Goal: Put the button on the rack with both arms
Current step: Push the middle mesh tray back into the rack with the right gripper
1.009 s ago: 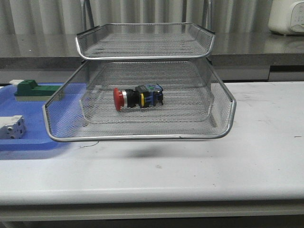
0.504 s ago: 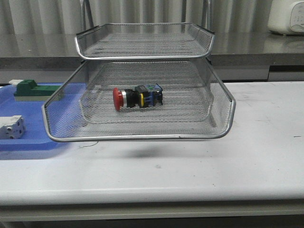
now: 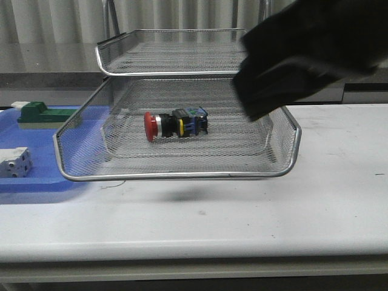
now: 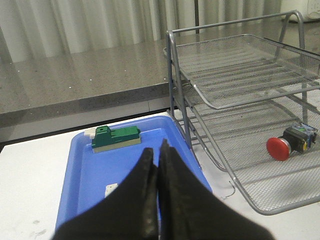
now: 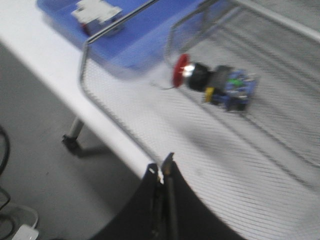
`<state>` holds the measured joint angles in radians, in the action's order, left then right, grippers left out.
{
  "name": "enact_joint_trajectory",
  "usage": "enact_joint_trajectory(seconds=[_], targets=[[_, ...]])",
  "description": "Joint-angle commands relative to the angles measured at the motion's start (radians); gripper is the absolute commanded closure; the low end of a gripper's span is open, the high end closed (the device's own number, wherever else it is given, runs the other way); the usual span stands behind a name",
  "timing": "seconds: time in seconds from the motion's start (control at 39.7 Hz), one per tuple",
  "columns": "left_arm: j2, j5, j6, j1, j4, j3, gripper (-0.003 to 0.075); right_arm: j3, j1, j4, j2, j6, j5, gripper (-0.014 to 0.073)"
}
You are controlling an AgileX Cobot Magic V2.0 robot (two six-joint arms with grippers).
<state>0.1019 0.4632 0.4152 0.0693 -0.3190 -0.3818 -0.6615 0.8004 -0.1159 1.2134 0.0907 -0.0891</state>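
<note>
Grey curtains and a stone ledge back a pale tabletop on which everything stands. From the left wrist view the left gripper has its fingers pressed together on nothing, hanging over the blue tray that carries a green block and a white terminal block. The right gripper is likewise closed and empty, moving above the front rim of the rack; in the front view its arm shows as a dark blur across the upper tier. The button lies on its side on the mesh of the rack's wide tier, red cap toward the blue tray, touched by neither gripper. Judging by this, the placing looks done, but the right arm is swinging in quickly toward the rack.
</note>
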Motion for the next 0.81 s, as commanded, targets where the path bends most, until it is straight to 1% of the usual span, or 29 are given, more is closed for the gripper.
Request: enact_joint_trajectory(seconds=[0.0,0.13,0.25,0.53,0.78], targets=[[0.013,-0.074,-0.011,-0.002,-0.02,-0.027,0.0739,-0.062,0.088,-0.012,0.088,0.003,0.077,0.0704],[0.013,-0.074,-0.011,-0.002,-0.02,-0.027,0.0739,-0.094,0.153,-0.013,0.203,0.003,0.078,0.0704],[0.013,-0.074,-0.011,-0.002,-0.02,-0.027,0.0739,-0.124,0.158,-0.013,0.284,0.003,0.076,0.0704],[0.013,-0.074,-0.011,-0.002,-0.02,-0.027,0.0739,-0.208,0.083,0.005,0.416,0.004,0.081,0.0704],[0.013,-0.074,-0.011,-0.002,-0.02,-0.027,0.0739,-0.262,0.035,0.015,0.46,0.004,0.089,0.0704]])
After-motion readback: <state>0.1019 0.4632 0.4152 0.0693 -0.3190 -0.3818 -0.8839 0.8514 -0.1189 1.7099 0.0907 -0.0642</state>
